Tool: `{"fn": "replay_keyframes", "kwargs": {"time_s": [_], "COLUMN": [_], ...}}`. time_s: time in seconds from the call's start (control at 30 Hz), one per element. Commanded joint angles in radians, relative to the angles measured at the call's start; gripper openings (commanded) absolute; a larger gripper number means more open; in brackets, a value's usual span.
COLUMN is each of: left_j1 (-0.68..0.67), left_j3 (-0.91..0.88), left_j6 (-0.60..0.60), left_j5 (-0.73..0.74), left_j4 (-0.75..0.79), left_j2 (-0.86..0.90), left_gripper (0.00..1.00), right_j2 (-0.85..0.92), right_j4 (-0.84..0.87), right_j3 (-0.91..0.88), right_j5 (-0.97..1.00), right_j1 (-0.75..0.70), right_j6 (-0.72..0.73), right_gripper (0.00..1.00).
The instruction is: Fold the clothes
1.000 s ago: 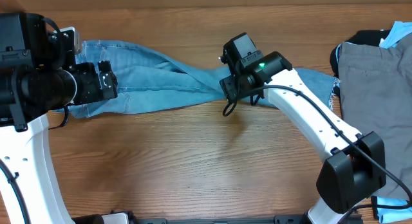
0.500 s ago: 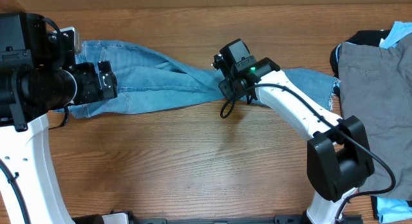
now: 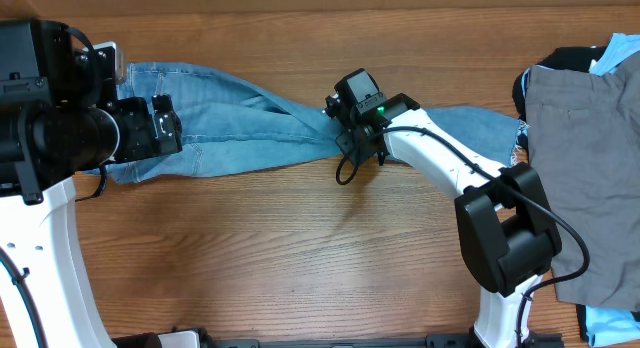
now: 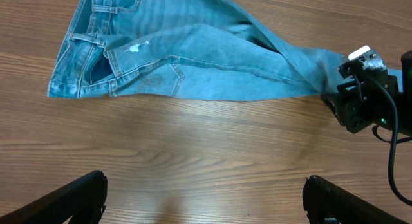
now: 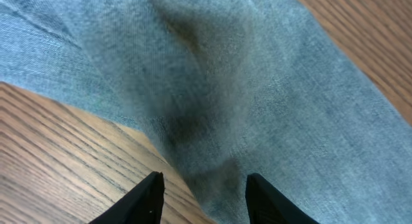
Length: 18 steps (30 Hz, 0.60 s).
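Note:
The light-blue jeans (image 3: 230, 128) lie stretched across the far side of the table, waistband at the left and the legs twisted near the middle. My right gripper (image 3: 345, 138) is down on that twist. In the right wrist view its jaws (image 5: 203, 179) stand partly apart, astride the edge of a bunched denim fold (image 5: 257, 89), with a strip of wood showing beside the left finger, so it is open. My left gripper (image 4: 206, 198) hangs wide open over bare wood, near of the waistband (image 4: 84, 63).
Grey trousers (image 3: 590, 158) lie piled at the right edge, with a black garment (image 3: 560, 60) and a pale-blue one (image 3: 620, 53) behind them. Bare wooden table (image 3: 300, 248) fills the near half. The right arm's base (image 3: 505, 253) stands at the near right.
The right gripper has come down to the twist, and its jaws have narrowed. The left arm has not moved.

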Motion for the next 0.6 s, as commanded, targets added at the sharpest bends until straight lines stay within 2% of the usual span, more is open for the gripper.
{"fn": "replay_keyframes", "kwargs": {"time_s": [0.0, 0.57], "left_j1": [-0.004, -0.004], "left_j3": [-0.002, -0.002], "left_j6": [-0.014, -0.014], "left_j5": [-0.01, -0.01], "left_j4": [0.001, 0.001], "left_j2": [0.002, 0.002], "left_gripper": [1.0, 1.0], "right_j2": [-0.002, -0.001], "right_j4": [0.003, 0.043], "right_j3": [0.001, 0.0], "right_j5": [-0.048, -0.048], "right_j1": [0.006, 0.005], "right_j6": [-0.006, -0.006], "right_gripper": [0.46, 0.51]}}
